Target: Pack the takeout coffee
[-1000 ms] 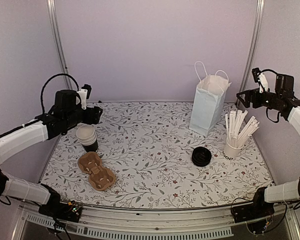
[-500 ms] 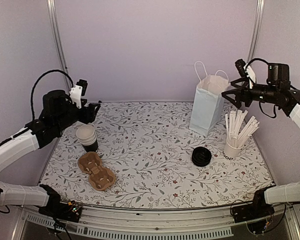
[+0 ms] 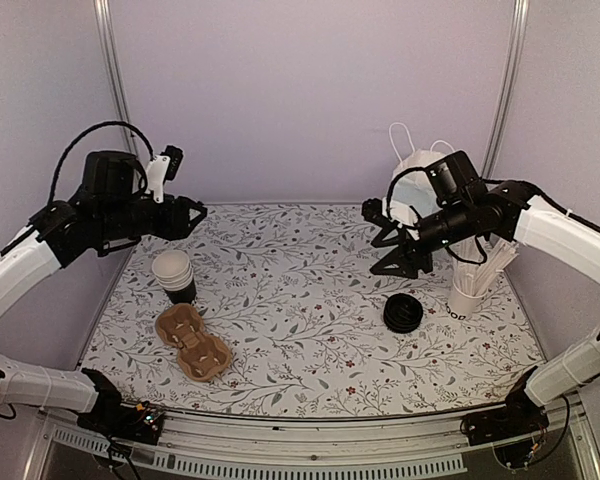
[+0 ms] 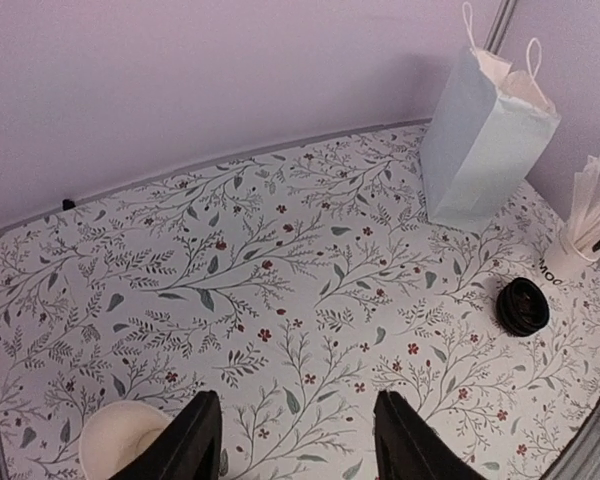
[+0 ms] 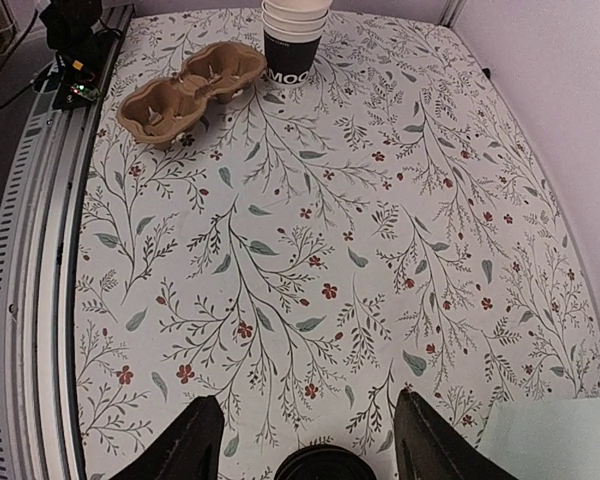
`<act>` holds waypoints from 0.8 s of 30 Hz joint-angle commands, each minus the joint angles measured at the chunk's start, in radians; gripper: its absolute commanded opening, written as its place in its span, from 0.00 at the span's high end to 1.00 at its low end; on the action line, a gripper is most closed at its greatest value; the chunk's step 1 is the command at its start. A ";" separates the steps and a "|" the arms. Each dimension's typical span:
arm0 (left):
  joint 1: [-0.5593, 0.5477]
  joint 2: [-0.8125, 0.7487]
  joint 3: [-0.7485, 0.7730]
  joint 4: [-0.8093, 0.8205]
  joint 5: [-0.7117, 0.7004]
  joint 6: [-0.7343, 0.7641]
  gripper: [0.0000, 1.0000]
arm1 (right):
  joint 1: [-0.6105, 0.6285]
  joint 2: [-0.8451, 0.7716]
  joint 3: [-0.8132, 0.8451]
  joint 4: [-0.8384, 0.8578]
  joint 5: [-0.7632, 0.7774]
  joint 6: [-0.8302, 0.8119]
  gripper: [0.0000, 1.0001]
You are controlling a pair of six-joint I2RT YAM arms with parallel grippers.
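The left claw (image 3: 192, 214) hangs above the left rear of the floral-patterned tabletop (image 3: 300, 370), its jaws apart and grasping nothing. Below it stands the small black paper cup with white inside (image 3: 174, 276), nested in a short stack just beside the brown cardboard cup carrier (image 3: 192, 342). The right claw (image 3: 378, 240) is likewise released and empty, in the air near the round black plastic lid (image 3: 403, 313), which lies flat near the white cup of wooden stirrers (image 3: 467, 296). The pale-blue paper bag (image 4: 485, 140) stands upright at the back right.
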 commanded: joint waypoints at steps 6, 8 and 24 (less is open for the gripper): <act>0.034 0.239 0.145 -0.391 -0.123 -0.113 0.51 | 0.012 -0.032 -0.150 0.036 -0.021 -0.023 0.44; 0.052 0.317 0.195 -0.436 -0.096 -0.115 0.47 | 0.012 -0.062 -0.226 0.089 -0.049 -0.035 0.44; 0.161 0.509 0.301 -0.582 -0.091 -0.140 0.41 | 0.012 -0.135 -0.518 0.398 -0.035 -0.031 0.53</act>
